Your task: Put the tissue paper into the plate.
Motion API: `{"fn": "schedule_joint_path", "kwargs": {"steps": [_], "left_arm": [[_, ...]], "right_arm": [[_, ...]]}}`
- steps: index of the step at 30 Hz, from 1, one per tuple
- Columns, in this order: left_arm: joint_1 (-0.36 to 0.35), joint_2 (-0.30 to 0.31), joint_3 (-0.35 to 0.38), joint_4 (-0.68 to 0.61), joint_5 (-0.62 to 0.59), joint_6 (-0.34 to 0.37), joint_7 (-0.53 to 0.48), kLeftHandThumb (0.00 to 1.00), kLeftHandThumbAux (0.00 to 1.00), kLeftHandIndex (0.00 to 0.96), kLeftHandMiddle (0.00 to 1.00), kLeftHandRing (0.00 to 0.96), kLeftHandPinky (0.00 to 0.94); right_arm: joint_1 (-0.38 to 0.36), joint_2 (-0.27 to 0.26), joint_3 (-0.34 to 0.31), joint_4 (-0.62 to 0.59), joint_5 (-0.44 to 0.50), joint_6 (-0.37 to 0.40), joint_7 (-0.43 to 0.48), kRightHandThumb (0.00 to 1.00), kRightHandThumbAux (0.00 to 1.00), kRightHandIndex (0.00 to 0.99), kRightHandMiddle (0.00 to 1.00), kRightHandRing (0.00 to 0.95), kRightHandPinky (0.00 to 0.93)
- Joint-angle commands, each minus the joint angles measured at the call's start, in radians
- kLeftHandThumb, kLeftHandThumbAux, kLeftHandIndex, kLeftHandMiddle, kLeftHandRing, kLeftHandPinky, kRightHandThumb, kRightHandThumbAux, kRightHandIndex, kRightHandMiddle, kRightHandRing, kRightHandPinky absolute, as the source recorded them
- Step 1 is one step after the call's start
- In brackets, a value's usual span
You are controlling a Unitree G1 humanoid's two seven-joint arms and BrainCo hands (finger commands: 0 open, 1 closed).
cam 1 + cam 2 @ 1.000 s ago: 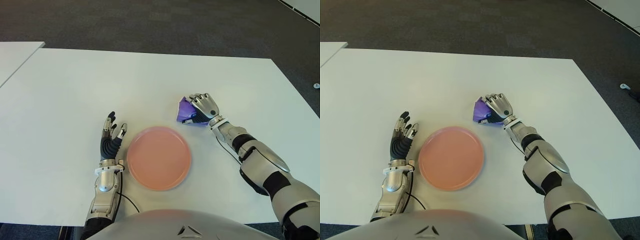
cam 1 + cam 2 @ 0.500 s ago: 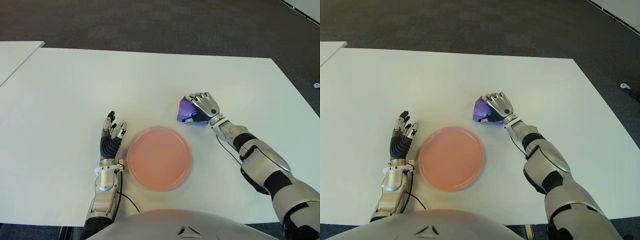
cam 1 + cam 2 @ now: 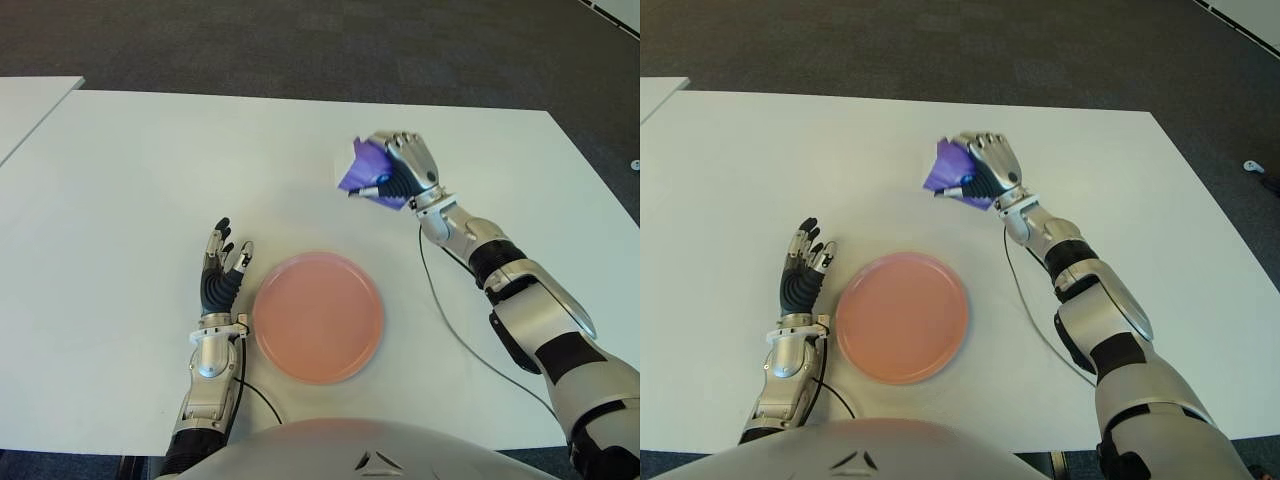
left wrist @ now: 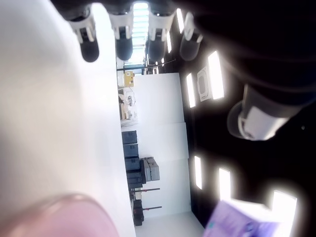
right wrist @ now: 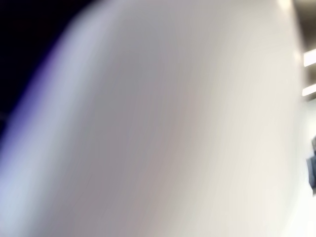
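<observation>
While the right hand (image 3: 405, 172) clamps the purple tissue paper (image 3: 358, 168) above the white table (image 3: 120, 170), beyond the round pink plate (image 3: 317, 316), a loose pinch could drop it short. In the left wrist view, the left hand's fingers (image 4: 123, 43) are spread, holding nothing.

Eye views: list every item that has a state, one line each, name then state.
purple tissue paper: held off the table.
right hand: fingers shut on the tissue paper, beyond the plate.
pink plate: upright, holding nothing.
left hand: open, idle, left of the plate.

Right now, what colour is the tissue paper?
Purple tissue paper, clearest in the left eye view.
</observation>
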Motion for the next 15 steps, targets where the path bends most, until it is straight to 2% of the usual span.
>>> {"fn": "schedule_joint_path", "kwargs": {"steps": [1, 6, 11, 15], "left_arm": [[0.008, 0.009, 0.001, 0.014, -0.001, 0.010, -0.012, 0.000, 0.517, 0.000, 0.000, 0.000, 0.000], [0.004, 0.012, 0.001, 0.013, -0.004, 0.012, -0.016, 0.000, 0.516, 0.000, 0.000, 0.000, 0.000], [0.001, 0.016, 0.000, 0.011, -0.012, 0.015, -0.022, 0.000, 0.515, 0.000, 0.000, 0.000, 0.000], [-0.001, 0.018, 0.000, 0.009, -0.015, 0.021, -0.023, 0.000, 0.512, 0.000, 0.000, 0.000, 0.000]], "right_arm": [[0.097, -0.029, -0.106, -0.328, 0.083, -0.001, 0.123, 0.856, 0.676, 0.402, 0.534, 0.848, 0.825], [0.168, -0.015, -0.146, -0.476, 0.082, 0.015, 0.168, 0.855, 0.676, 0.400, 0.535, 0.849, 0.831], [0.286, 0.021, -0.159, -0.638, 0.047, 0.021, 0.188, 0.854, 0.678, 0.397, 0.531, 0.842, 0.832], [0.359, 0.041, -0.158, -0.746, 0.043, 0.018, 0.256, 0.854, 0.678, 0.395, 0.528, 0.837, 0.835]]}}
